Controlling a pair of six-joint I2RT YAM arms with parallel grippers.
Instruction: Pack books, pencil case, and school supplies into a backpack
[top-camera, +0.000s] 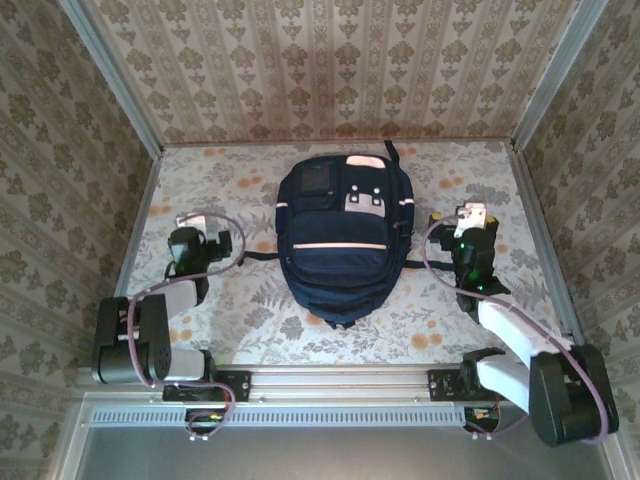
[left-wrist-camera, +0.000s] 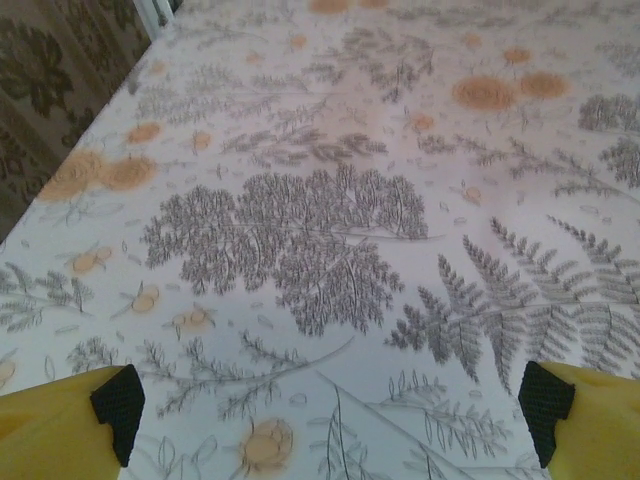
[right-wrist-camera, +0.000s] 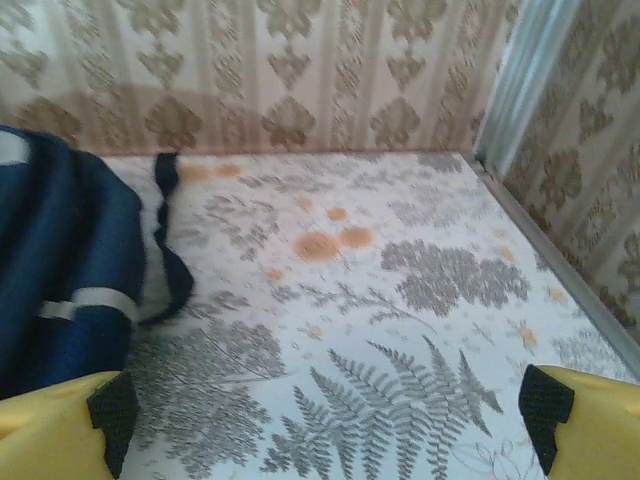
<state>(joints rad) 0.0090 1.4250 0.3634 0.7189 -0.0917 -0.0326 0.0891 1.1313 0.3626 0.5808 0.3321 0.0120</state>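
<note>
The backpack (top-camera: 345, 240) lay flat at the middle of the bench (top-camera: 250, 310), apparently closed, between the left hand (left-wrist-camera: 330, 412) and right hand (right-wrist-camera: 330, 412), both spread wide and empty. Packing looked either unstarted or finished. Any next move would call for one hand reaching inward to the backpack.

"How is the left arm (top-camera: 150, 320) sitting?"

"Folded at the elbow, with the forearm reaching forward. The left gripper (top-camera: 192, 220) points toward the far side."

"And its jaws?"

"Spread wide. From the wrist, the yellow fingers (left-wrist-camera: 50, 425) sit at the two lower corners, black pads (left-wrist-camera: 118, 405) facing inward with nothing between them."

"What about the right arm (top-camera: 510, 345)?"

"Nearly a mirror of it, bent at the elbow and angled forward and inward. A small green light glows on its wrist. The right gripper (top-camera: 470, 218) is just as wide, with nothing held."
</note>
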